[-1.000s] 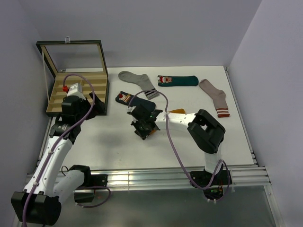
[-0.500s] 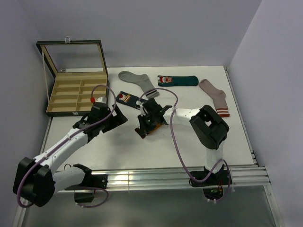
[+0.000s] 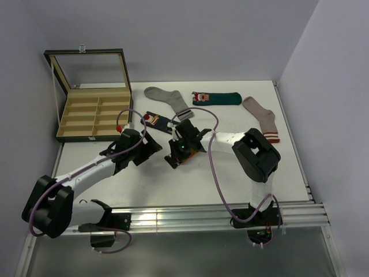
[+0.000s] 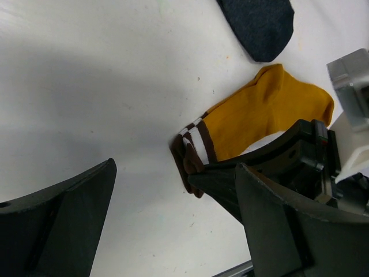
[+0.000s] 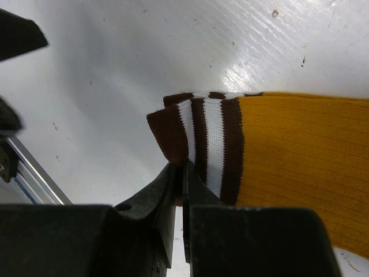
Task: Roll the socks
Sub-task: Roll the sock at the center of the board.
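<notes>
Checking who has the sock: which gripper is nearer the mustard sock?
Right. The right gripper is shut on the mustard sock at its striped cuff. The left gripper hangs open short of that cuff, facing it, not touching.

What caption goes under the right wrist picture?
The right gripper pinches the mustard sock by its striped cuff, on the table.

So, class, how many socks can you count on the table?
5: grey sock, teal sock and pinkish-beige sock across the back; navy sock before the grey; mustard sock pinched at its cuff by the right gripper. The arms may hide more.
</notes>
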You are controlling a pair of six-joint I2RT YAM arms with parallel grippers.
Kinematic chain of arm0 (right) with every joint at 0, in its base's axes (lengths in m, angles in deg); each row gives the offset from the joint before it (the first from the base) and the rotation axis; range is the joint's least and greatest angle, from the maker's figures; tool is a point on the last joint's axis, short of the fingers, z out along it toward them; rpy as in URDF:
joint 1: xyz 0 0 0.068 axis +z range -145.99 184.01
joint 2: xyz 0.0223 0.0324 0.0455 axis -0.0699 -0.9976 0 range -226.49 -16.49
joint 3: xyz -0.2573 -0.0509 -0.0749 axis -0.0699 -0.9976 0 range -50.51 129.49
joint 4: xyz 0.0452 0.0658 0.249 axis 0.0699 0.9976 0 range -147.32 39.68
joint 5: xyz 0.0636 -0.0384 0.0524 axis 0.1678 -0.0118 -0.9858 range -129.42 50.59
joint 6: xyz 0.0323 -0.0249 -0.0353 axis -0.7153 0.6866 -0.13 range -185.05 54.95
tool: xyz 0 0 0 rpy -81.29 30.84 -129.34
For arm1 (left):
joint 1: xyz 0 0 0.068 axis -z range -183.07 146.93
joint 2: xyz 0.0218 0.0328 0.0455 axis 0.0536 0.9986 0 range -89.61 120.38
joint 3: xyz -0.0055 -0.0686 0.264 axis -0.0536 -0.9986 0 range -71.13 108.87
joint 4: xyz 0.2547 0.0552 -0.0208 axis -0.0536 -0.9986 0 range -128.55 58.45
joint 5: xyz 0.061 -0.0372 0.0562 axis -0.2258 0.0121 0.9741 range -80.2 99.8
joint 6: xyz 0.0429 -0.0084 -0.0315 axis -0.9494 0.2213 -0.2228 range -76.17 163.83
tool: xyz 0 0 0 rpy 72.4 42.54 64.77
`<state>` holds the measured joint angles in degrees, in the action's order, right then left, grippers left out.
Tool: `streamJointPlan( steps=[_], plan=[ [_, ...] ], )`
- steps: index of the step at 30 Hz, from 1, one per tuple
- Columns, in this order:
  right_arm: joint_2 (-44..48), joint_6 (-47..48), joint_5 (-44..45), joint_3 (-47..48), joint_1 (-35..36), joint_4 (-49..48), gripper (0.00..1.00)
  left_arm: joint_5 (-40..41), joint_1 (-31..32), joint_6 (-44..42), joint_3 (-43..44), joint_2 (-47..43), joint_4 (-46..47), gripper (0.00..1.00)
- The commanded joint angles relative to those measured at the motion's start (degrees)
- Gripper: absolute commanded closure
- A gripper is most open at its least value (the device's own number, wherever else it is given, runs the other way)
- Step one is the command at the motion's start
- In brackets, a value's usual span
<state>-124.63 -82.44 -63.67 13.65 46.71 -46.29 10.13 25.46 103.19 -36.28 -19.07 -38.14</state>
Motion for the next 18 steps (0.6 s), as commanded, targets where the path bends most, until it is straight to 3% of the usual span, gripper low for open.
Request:
streamJointPlan(
  steps=[1, 18],
  plan=[
    [1.62, -0.72, 0.69, 0.35, -0.25, -1.27, 0.95, -1.48, 1.08, 3.48, -0.75, 2.75, 5.01, 0.1],
    [2.76, -0.81, 4.91, -0.62, 0.19, -1.97, 0.83, -4.56, 4.07, 8.41, 0.66, 16.47, 11.95, 0.29]
  ],
)
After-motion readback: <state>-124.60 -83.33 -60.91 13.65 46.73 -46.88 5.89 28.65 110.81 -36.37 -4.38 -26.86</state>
